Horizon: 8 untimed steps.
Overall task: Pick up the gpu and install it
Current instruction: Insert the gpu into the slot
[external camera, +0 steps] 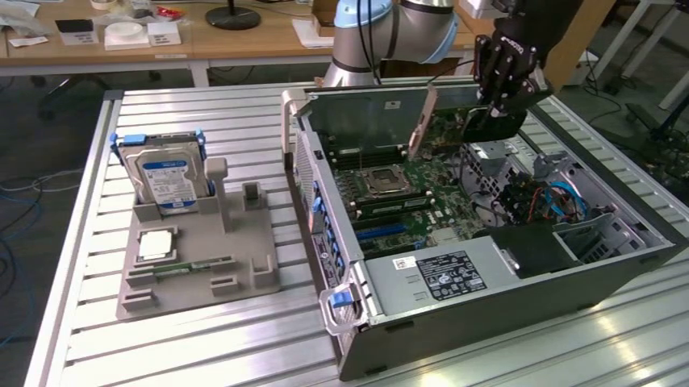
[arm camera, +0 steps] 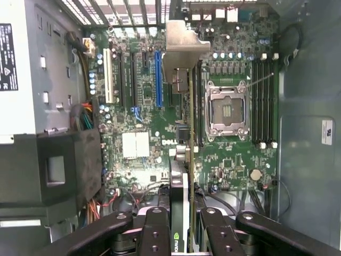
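Observation:
The gpu (external camera: 473,129) is a thin dark card with a metal end bracket (external camera: 428,121). It hangs on edge above the open computer case (external camera: 485,274), over the motherboard's far part. My gripper (external camera: 499,109) is shut on the card's upper edge. In the wrist view the gpu (arm camera: 189,160) appears edge-on, with its bracket (arm camera: 181,50) at the far end. It hovers between the blue slot (arm camera: 158,80) and the CPU socket (arm camera: 226,109). The black fingers (arm camera: 157,232) of my gripper (arm camera: 187,234) clamp it from both sides. It is above the board, apart from any slot.
A grey fixture (external camera: 194,258) on the slatted table holds a silver hard drive with a blue label (external camera: 167,173), a processor chip (external camera: 156,242) and a small memory stick (external camera: 194,264). Inside the case are a power supply (external camera: 447,274), cables (external camera: 538,197) and the drive bay.

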Each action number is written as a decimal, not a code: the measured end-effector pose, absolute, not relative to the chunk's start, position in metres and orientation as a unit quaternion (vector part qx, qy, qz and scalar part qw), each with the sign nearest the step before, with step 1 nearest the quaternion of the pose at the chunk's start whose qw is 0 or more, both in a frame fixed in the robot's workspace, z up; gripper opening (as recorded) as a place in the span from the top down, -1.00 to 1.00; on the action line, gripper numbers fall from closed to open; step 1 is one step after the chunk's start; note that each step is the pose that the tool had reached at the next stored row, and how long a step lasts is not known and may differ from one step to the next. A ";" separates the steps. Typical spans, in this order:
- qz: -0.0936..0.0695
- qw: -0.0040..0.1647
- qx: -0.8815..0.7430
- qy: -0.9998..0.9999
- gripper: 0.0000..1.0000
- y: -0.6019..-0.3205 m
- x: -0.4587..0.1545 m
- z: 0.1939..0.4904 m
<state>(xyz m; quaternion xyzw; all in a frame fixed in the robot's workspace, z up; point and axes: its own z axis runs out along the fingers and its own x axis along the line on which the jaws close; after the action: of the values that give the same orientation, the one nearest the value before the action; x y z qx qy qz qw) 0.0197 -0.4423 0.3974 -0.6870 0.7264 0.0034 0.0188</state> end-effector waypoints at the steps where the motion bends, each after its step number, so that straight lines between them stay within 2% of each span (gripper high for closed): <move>1: 0.003 0.019 -0.687 0.726 0.47 -0.442 0.018 0.397; 8: 0.003 0.019 -0.687 0.726 0.47 -0.443 0.006 0.397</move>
<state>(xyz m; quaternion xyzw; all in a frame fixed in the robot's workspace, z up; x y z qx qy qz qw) 0.0064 -0.4431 0.3974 -0.6871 0.7263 0.0031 0.0191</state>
